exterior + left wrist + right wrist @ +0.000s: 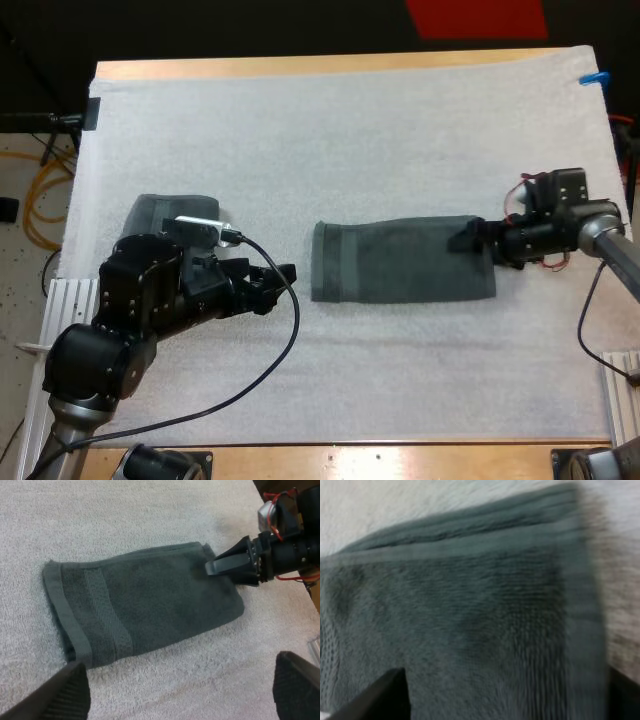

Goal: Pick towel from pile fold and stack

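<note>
A dark grey-green towel (400,260) lies folded into a flat rectangle at the middle of the white mat (330,130). My right gripper (468,238) is at the towel's right end, low over its far corner; its fingers stand wide apart above the towel (470,620), open. The left wrist view shows that gripper (216,567) at the same corner of the towel (140,605). My left gripper (282,274) sits left of the towel, a short gap away, pointing at it. Its fingers (70,690) are spread and hold nothing. A second grey towel (160,212) lies behind my left arm, partly hidden.
The mat covers nearly the whole wooden table (330,65). Bare mat stretches beyond the folded towel and in front of it. The table's near edge (350,458) runs along the front.
</note>
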